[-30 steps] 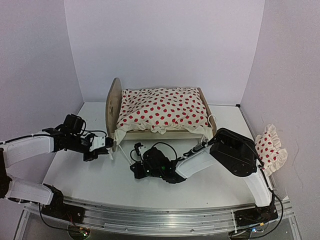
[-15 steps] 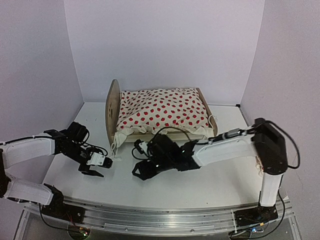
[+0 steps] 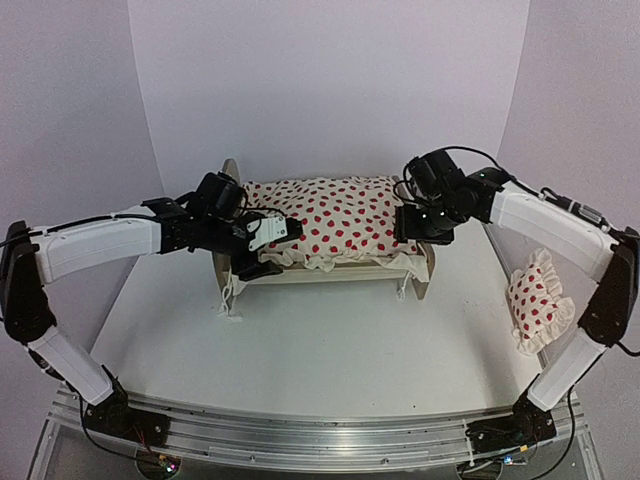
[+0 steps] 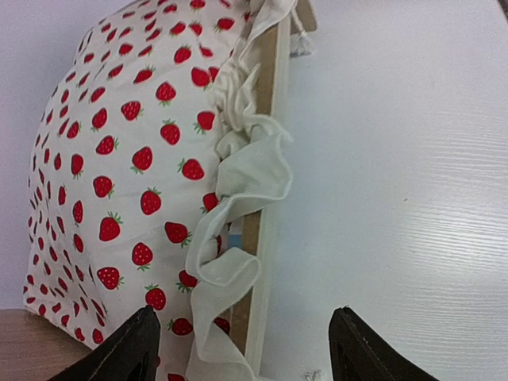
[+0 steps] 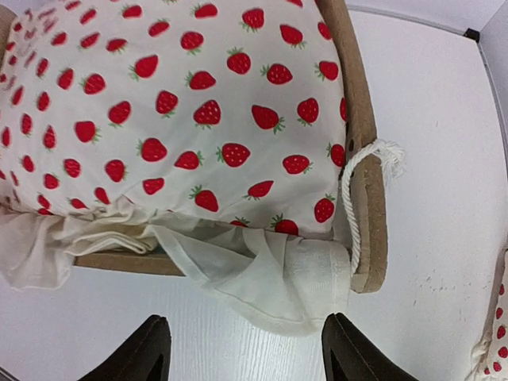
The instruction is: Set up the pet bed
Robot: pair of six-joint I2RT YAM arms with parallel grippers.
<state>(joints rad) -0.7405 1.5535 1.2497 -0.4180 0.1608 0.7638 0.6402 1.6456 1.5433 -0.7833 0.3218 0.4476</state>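
Mostly done I'd say: the pet bed (image 5: pixel 359 111) sits toward the back of the table (image 3: pixel 330 350) with the strawberry duvet (image 3: pixel 335 215) over it, left gripper (image 4: pixel 246 317) and right gripper (image 5: pixel 242 321) both hover wide open and empty at its ends, but the pillow (image 3: pixel 535 300) off right isn't on yet.

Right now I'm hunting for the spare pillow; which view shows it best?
Top external: the whole pillow sits right of the pet bed. Right wrist catches only its ruffled edge; left wrist misses it.
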